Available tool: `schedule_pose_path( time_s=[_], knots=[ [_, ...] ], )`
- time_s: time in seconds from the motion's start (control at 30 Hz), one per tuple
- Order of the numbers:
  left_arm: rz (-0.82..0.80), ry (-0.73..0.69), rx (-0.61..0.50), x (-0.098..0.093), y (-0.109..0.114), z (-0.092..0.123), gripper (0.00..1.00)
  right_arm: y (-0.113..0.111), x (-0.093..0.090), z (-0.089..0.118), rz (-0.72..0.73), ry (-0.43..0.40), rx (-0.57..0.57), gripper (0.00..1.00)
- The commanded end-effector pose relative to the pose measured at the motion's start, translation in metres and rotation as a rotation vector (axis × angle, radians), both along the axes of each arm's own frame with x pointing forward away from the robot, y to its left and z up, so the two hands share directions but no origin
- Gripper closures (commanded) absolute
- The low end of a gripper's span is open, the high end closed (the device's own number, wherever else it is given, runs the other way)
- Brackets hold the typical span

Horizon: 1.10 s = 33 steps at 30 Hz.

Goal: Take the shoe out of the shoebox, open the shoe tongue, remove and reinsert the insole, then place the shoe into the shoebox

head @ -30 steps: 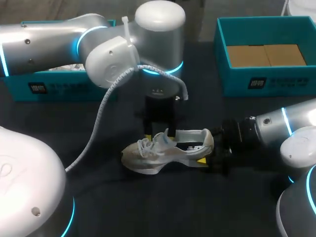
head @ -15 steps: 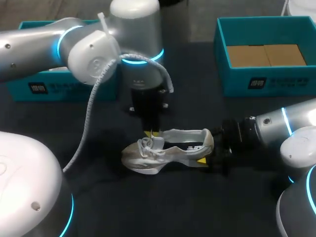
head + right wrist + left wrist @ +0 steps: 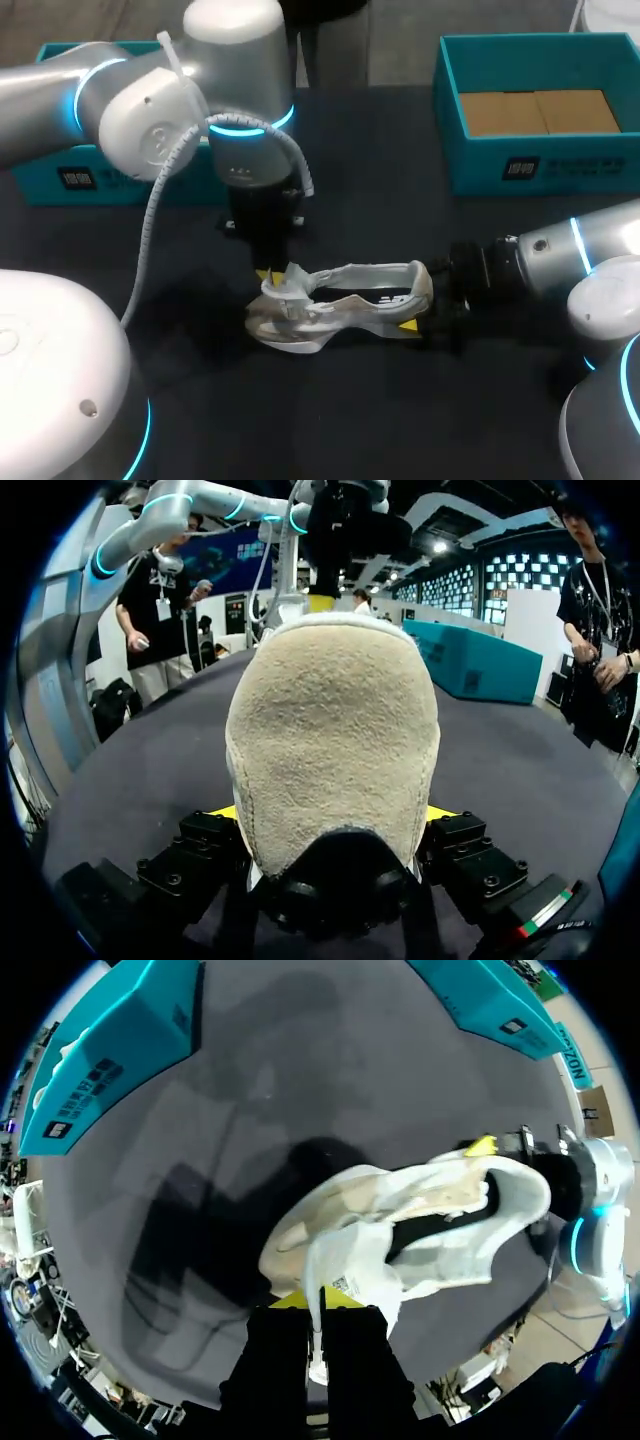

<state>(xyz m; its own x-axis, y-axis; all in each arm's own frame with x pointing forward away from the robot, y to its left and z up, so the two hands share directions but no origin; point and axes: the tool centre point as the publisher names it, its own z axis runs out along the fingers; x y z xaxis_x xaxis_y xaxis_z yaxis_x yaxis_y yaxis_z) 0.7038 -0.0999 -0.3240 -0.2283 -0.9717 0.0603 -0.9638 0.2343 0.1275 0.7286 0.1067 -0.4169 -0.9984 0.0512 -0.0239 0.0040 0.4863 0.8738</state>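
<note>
A white sneaker point(image 3: 350, 300) stands upright on the dark table, toe toward my left arm. My left gripper point(image 3: 270, 275) comes down over its front and is shut on the shoe tongue point(image 3: 290, 285), which is drawn away from the shoe's opening. The left wrist view shows the tongue point(image 3: 350, 1260) pinched between the fingers of the left gripper point(image 3: 315, 1310), with the open shoe point(image 3: 450, 1210) ahead. My right gripper point(image 3: 420, 305) clamps the heel from both sides. In the right wrist view the beige heel point(image 3: 335, 730) fills the space in the right gripper point(image 3: 335, 815).
A teal shoebox point(image 3: 540, 165) with brown cardboard inside stands at the back right. Another teal box point(image 3: 120, 180) sits at the back left, behind my left arm. A grey cable hangs from the left arm down toward the table.
My left gripper has shut on the tongue and moved left toward the toe, pulling the tongue out and widening the opening. The right arm and the heel have stayed put.
</note>
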Motion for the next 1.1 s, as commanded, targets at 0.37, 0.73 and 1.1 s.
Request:
schedule_pose_path(
  time_s=[0.37, 0.73, 1.1],
  knots=[
    [0.024, -0.056, 0.112, 0.003, 0.002, -0.052, 1.00, 0.001, 0.000, 0.000, -0.001, 0.000, -0.003, 1.00],
    [0.062, -0.060, 0.122, 0.000, 0.012, -0.053, 0.43, 0.001, 0.000, 0.000, -0.001, 0.000, -0.003, 1.00],
    [-0.074, -0.129, 0.015, -0.001, 0.009, -0.014, 0.00, 0.001, 0.000, 0.000, -0.001, 0.000, -0.003, 1.00]
  ],
)
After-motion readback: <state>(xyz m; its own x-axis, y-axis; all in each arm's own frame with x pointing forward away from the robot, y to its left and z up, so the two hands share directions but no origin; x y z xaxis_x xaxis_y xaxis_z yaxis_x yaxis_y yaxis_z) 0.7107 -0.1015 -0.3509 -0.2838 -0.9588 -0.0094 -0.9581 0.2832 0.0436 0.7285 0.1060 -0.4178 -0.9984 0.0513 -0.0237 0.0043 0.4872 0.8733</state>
